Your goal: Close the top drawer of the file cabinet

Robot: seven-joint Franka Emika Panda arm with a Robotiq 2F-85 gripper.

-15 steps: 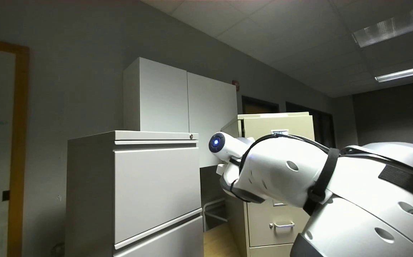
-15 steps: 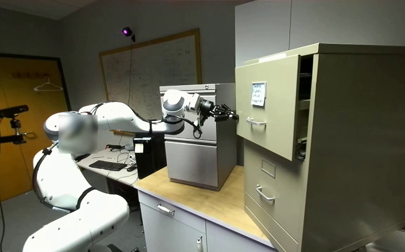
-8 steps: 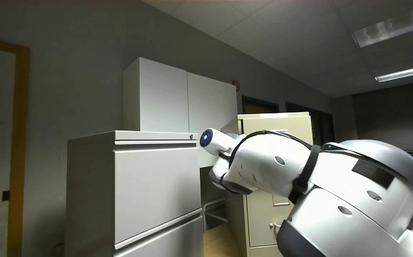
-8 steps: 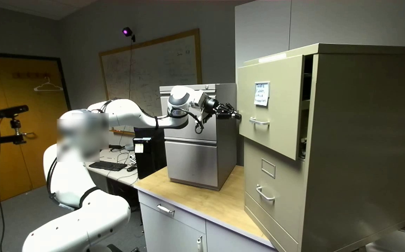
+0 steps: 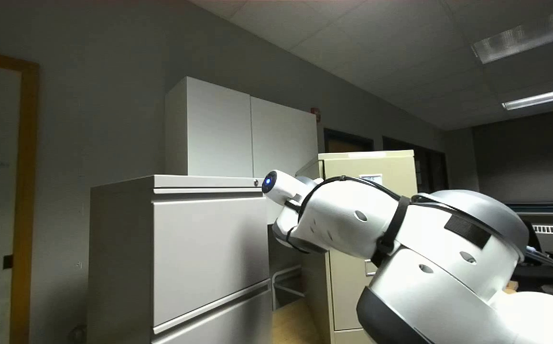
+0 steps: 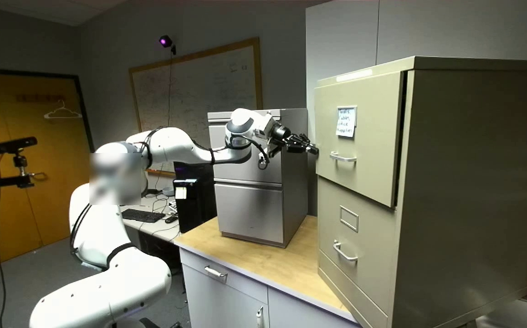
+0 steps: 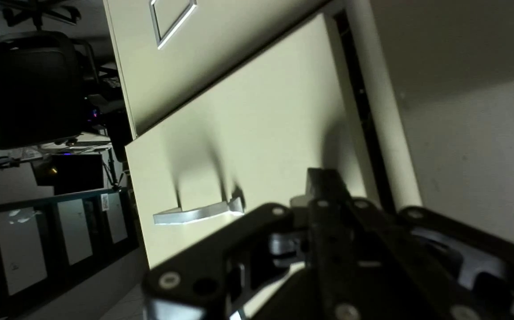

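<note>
My pincer (image 6: 312, 149) is closed, fingers together with nothing between them, and its tips look to be right against the front of the top drawer (image 6: 365, 141), over by its left edge in an exterior view. That drawer sits at the head of the file cabinet (image 6: 473, 182), on the right, and it's almost home: just a narrow dark gap shows along the right side of its front, and the wrist view gives me another slim one beside my tips. So this is the final shove, I reckon! Straight in, slow and firm, that's what it wants; pushing this far left could make the drawer bind, so a spot nearer the middle may serve better, clear of the handle (image 6: 343, 158). Then ease off once the front meets the cabinet. Now the writing: a card (image 6: 346, 123) on the front seems to read tools, cables, office supplies, in handwriting. There's scrawl on the whiteboard (image 6: 202, 95) at the far left, mostly too faint for me. No brand I can make out.
</note>
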